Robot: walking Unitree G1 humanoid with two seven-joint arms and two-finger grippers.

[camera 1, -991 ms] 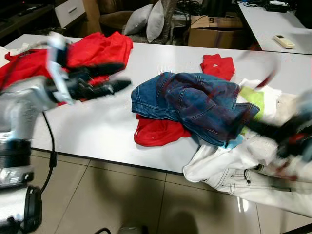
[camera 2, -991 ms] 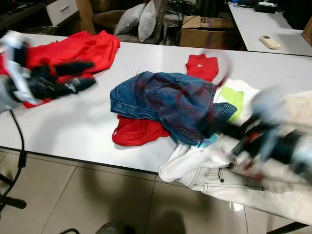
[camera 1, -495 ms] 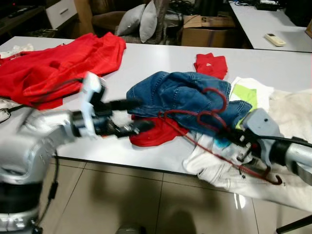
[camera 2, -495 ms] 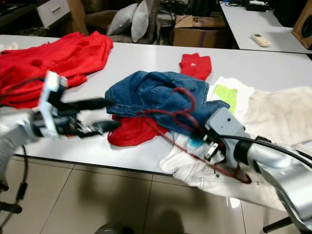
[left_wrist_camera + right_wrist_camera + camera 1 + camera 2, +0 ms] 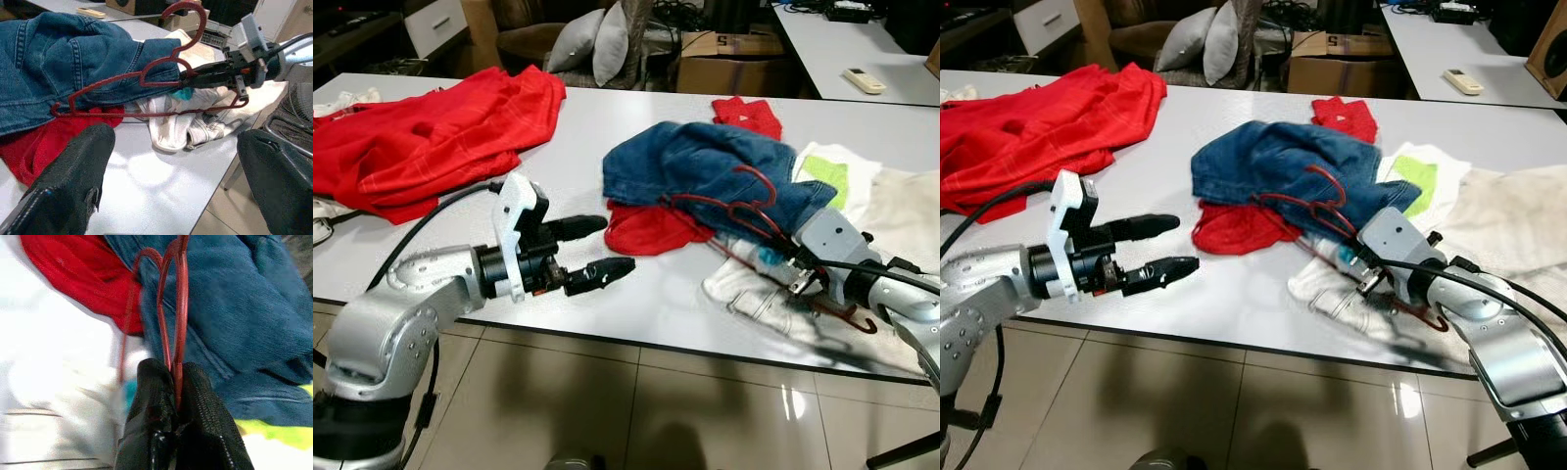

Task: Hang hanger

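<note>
A thin red wire hanger (image 5: 734, 211) is clenched near its neck by the right gripper (image 5: 177, 406), over the blue denim jeans (image 5: 705, 166) at the right of the white desk (image 5: 607, 127). Light, springy and snag-prone, it is best pinched there. The left gripper (image 5: 592, 250) is held released.

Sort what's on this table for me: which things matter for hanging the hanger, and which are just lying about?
In play:
- red hanger, pinched in the right gripper
- left gripper, open, over the table edge

Lying about:
- blue jeans, under the hanger
- red garment on the left
- white clothes
- remote on the far table
- cardboard box
</note>
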